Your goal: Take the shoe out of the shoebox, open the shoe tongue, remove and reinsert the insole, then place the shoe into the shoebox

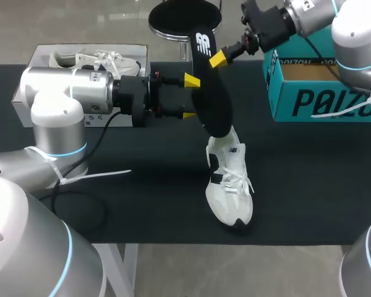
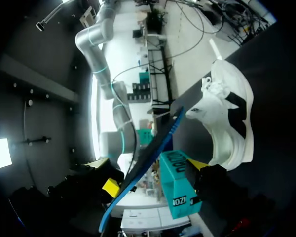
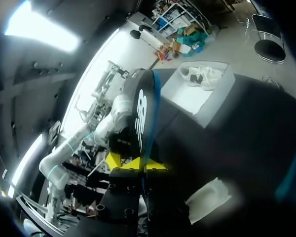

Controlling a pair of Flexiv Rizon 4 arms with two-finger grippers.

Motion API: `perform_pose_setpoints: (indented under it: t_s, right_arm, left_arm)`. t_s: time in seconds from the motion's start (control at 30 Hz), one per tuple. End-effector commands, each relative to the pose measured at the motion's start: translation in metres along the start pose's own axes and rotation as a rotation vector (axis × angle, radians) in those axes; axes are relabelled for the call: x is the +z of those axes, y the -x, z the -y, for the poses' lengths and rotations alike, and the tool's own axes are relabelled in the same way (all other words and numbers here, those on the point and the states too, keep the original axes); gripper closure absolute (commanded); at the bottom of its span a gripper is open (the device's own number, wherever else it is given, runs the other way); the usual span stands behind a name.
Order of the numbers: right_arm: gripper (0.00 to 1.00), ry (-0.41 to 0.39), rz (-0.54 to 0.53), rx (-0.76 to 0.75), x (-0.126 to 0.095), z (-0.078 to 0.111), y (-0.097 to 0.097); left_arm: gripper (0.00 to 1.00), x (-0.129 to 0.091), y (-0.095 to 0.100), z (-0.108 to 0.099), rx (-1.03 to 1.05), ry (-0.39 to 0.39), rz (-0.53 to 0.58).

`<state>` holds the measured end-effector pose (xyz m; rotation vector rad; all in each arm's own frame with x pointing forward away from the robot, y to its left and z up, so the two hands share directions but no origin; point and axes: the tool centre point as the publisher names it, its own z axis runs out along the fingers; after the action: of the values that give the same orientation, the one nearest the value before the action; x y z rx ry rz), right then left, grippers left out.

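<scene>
Head view, items by size.

1. Table (image 1: 309, 185): black top, carrying everything below.
2. Left arm (image 1: 68, 93): comes in from 9 o'clock and lies level over the table. Right arm (image 1: 309, 15): comes in from 1 o'clock.
3. Teal shoebox (image 1: 321, 93): open, at 2 o'clock on the table.
4. White box (image 1: 43, 59): at 10 o'clock, with a second white shoe (image 1: 99, 62) inside.
5. Shoe (image 1: 230, 182): white with black side marks, laced, upright on its sole. It stands out of both boxes near the table's 6 o'clock edge, toe toward 6 o'clock.
6. Insole (image 1: 213, 105): black and held in the air, running from 12 o'clock down to the shoe's heel opening. Contact with the shoe cannot be told.
7. Right gripper (image 1: 217, 59): pinches the insole's upper part, with the shoe at its 6 o'clock. Right wrist view: yellow tips close together on either side of the insole (image 3: 143, 118).
8. Left gripper (image 1: 190, 98): fingers spread wide at the insole's 9 o'clock edge. Left wrist view: the insole (image 2: 153, 153) passes edge-on between the tips, just beside one and clear of the other. The shoe (image 2: 232, 118) lies ahead of them.
</scene>
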<state>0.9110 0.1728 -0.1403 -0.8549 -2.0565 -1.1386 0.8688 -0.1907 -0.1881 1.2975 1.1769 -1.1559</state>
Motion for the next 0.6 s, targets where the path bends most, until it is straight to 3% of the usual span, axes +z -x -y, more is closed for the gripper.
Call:
perform_pose_setpoints:
  t_s: [0.03,0.53,0.57,0.6]
  right_arm:
    - [1.0,-0.015,0.001,-0.001,0.0012,-0.005,-0.0009]
    - [1.0,-0.007,0.003,-0.012,0.0074,-0.0031,-0.0085]
    - [1.0,-0.007,0.003,-0.013,0.0075,-0.0031,-0.0092]
    - [1.0,-0.006,0.004,-0.013,0.0075,-0.0031,-0.0094]
  left_arm:
    - [0.0,0.0021,-0.0009,0.0003,0.002,0.004,0.001]
    - [0.0,0.0081,0.0038,-0.0091,0.014,0.043,0.018]
    - [0.53,0.0092,0.004,-0.0089,0.016,0.05,0.014]
    - [0.82,0.0098,0.0042,-0.009,0.013,0.055,0.016]
